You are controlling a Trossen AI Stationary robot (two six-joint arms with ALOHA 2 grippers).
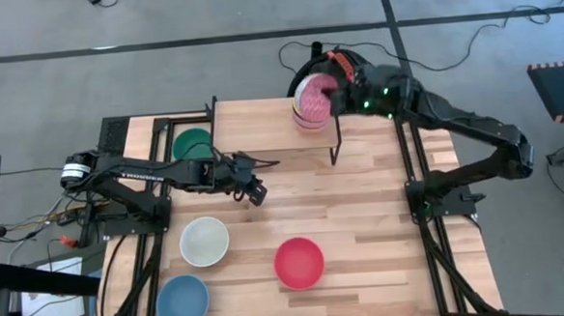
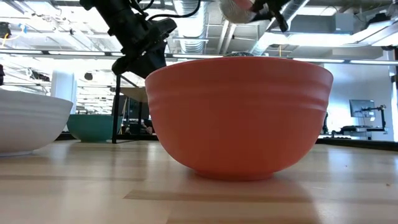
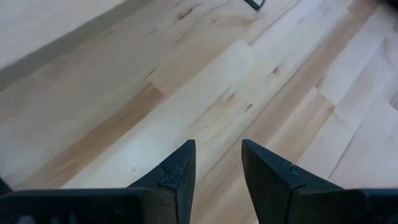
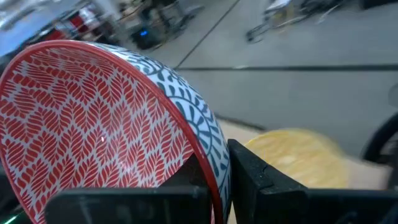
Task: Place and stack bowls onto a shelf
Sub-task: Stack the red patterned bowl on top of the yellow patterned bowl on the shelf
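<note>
While the bowl hangs over the shelf: lower it level, so it nests in the stack rather than catching a rim.
Right gripper (image 4: pixel 217 177): closed on the rim of a red-patterned bowl (image 4: pixel 106 118), one finger inside, one outside; the bowl is tilted.
Bowl and shelf: seen from above, the held bowl sits over the far right end of the shelf (image 1: pixel 251 126), above what looks like a pale bowl stack; a yellow bowl (image 4: pixel 298 155) shows just beyond the fingers.
Release: my judgement is to straighten the bowl first, then open only once it rests.
Left gripper (image 3: pixel 217 168): narrowly open, empty, over bare tabletop near the shelf's front edge.
Still waiting: green bowl (image 1: pixel 193 141) beside the shelf's left end; cream bowl (image 1: pixel 204 240), red bowl (image 1: pixel 298 262) and blue bowl (image 1: pixel 182 302) on the table (image 1: pixel 382 220), well apart from both grippers.
</note>
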